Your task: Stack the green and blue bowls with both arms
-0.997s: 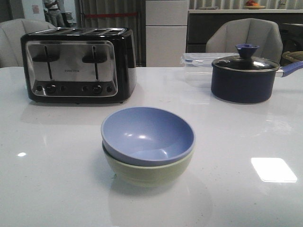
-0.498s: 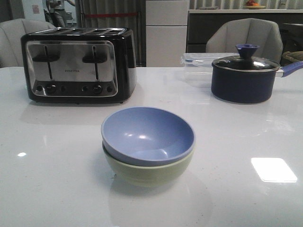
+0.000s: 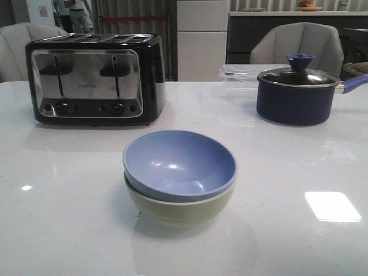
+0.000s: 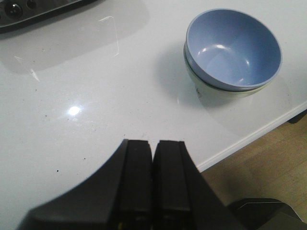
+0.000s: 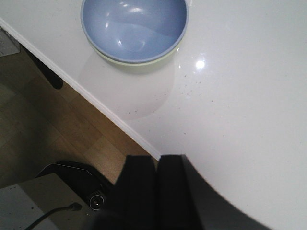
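The blue bowl [image 3: 179,164] sits nested inside the green bowl [image 3: 179,206], upright, on the white table [image 3: 69,218] near its front edge, in front of the toaster [image 3: 95,77].

Front view: neither of my arms appears here. This view alone shows the full toaster, a dark navy saucepan [image 3: 296,95] with a glass lid and blue knob to the right rear, and a clear plastic container [image 3: 241,72] just behind and left of the saucepan. The toaster face carries a small printed brand word; it is too small to read.

Left wrist view: my left gripper [image 4: 152,165] has both fingers pressed together with nothing between them. It hangs over bare tabletop, well apart from the stacked bowls. Only a strip of the toaster's control panel shows at the frame edge. The table edge and wooden floor [image 4: 268,163] are visible here.

Right wrist view: my right gripper [image 5: 157,167] is likewise closed flat, holding nothing, positioned at the table edge and apart from the bowls. Here the green bowl shows only as a thin rim under the blue one. No readable writing appears in either wrist view.
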